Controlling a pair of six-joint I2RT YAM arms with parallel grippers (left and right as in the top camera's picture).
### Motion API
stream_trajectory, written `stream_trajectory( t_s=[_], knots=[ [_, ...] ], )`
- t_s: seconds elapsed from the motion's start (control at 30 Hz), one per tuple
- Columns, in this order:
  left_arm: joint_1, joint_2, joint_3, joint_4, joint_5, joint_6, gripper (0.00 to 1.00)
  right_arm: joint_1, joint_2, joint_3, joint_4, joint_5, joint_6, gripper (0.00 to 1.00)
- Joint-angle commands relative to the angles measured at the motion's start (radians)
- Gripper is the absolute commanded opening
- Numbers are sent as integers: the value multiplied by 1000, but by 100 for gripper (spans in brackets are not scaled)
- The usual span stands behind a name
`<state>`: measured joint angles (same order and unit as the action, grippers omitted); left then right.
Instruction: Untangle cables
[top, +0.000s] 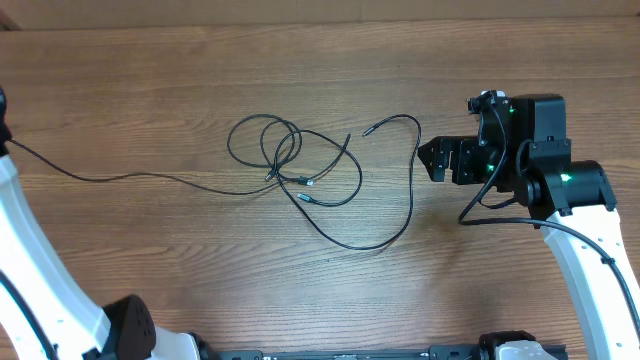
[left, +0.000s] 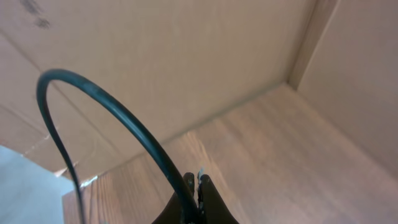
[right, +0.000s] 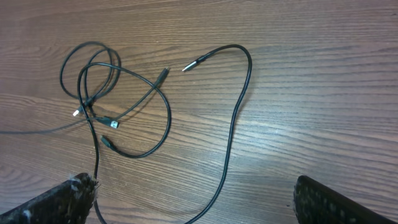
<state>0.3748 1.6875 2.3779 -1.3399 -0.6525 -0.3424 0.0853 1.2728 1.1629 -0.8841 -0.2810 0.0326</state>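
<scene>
Several thin black cables (top: 300, 170) lie knotted on the wooden table (top: 150, 80) when seen from above. They are just ahead of the right pincer (top: 432, 160), whose jaws stand released and empty, aimed at the outermost loop. One long cord (top: 130, 178) trails from the knot, away from that pincer, to the far edge by the left arm (top: 30, 250). The left pincer itself is outside this view.

From the left wrist, the left pincer (left: 198, 198) is clenched, and a black cord arcs up out of its tips. It is close and blurred, so this is probably the long cord's end, grasped. Beyond the tips only table and cardboard wall (left: 186, 62) show.

From the right wrist, both fingers (right: 62, 199) sit wide apart. The big loop passes between them, a silvery plug (right: 193, 63) lies ahead, and the knot is further ahead to one side.

The step in hand looks like pulling one cord away while the free pincer stays still. Next the left pincer must open and let the cord drop.
</scene>
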Motion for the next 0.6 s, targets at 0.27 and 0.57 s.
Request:
stream_trajectory(
  t_s=[0.27,0.57],
  knots=[
    [0,169,11,-94,52,-21,21,-2,3,3,-2,7,-3,100],
    [-11,183,11,-93,461,119,43,-2,3,3,-2,7,-3,100]
  ],
)
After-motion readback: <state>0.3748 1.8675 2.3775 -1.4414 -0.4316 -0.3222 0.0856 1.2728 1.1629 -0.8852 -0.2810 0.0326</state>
